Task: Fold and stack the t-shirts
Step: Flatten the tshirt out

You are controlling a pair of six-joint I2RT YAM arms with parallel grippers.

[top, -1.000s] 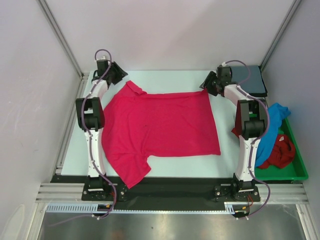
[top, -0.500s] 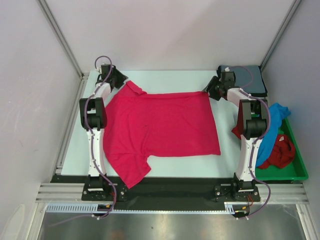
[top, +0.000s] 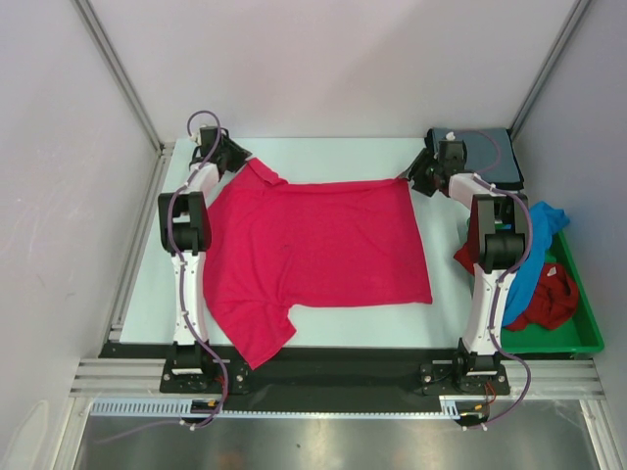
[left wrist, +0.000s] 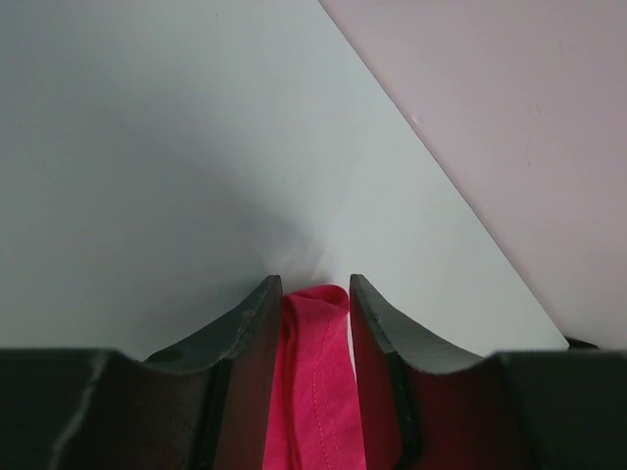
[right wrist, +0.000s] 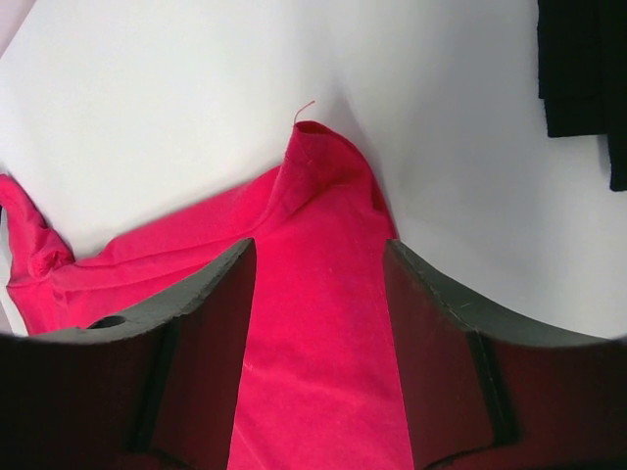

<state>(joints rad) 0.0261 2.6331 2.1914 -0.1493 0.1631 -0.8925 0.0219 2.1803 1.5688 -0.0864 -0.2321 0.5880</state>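
Two far corners of the pink shirt (top: pixel 313 250) are where I've got the arms, and it makes sense to me: the shirt lies spread on the tabletop (top: pixel 333 157), so taking the far edge at both ends looks like the setup for bringing that edge over toward me for a first fold. Left arm (top: pixel 184 245) is out at the far left corner by the sleeve. On its wrist camera the left jaws are down to a narrow gap with a bunched ridge of pink cloth filling it, both sides still closing on the fabric, so I wouldn't call that a real pinch yet. Right arm (top: pixel 487 279) is at the far right hem corner, but the right jaws stand much wider, straddling the corner with the cloth between them and its tip poking out past the ends. I can't see any squeeze there, so I read that side as not gripped yet. Grey-blue shirt (top: pixel 485 155) sits folded at the far right of the tabletop, just beyond the right arm, probably the stack spot. Blue shirt (top: pixel 537 257) and dark red shirt (top: pixel 551 299) are heaped at the green tray (top: pixel 554 343) on the right, not folded yet.
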